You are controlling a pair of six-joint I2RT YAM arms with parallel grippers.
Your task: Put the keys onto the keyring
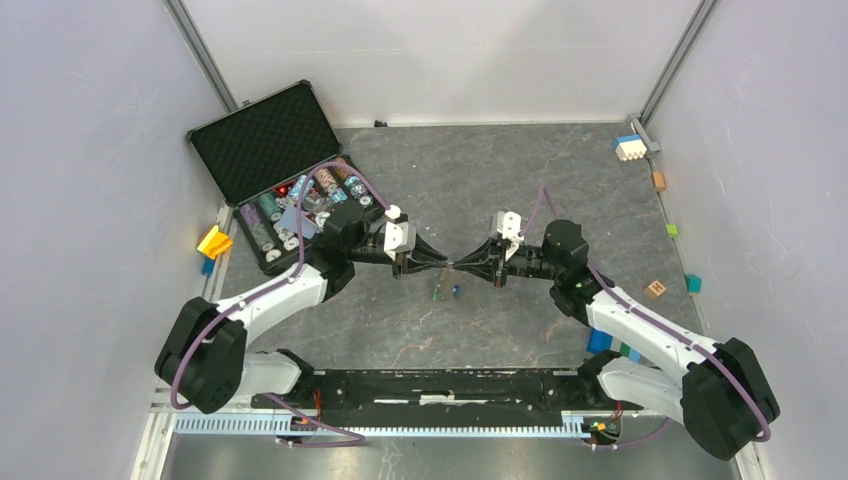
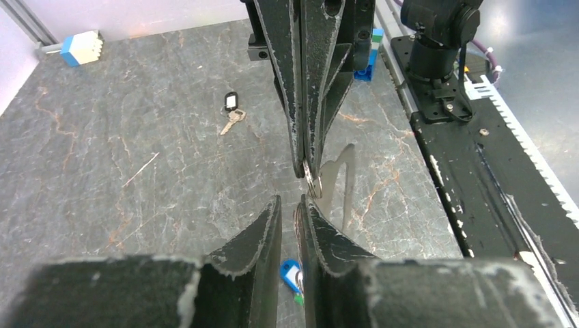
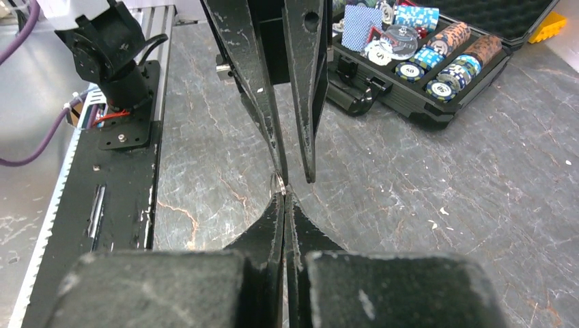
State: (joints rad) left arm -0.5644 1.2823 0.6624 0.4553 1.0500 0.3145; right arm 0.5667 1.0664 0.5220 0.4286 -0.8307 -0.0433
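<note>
grey marbled table [image 1: 480,180] spreads under both my grippers. behind my left gripper, on its far outer side, sits the open black case [image 1: 262,140], with its foam lid up and rows of poker chips [image 3: 437,58] in the tray.

my two grippers meet tip to tip over the middle of the table, raised off it. my left gripper [image 2: 290,201] has its jaws parted by a narrow gap, and i see the table through that gap. my right gripper [image 3: 285,193] has its jaws pressed together. at their very tips they pinch a thin arc of pale metal, the only part of the keyring [image 2: 313,183] i can make out. the rest is hidden or too thin to tell. that arc sits just beside the tip of one left finger, and i cannot tell whether they touch.

the black-tagged key [image 2: 233,113] lies flat on the table, well apart from both grippers, off to the side of my right gripper that faces away from my bases.

the blue tag [image 2: 291,275] and green tag [image 2: 298,298] show through the gap of my left jaws, below the fingertips and close together. i cannot tell whether they hang or rest on the table, and their metal keys are too small to see.
</note>
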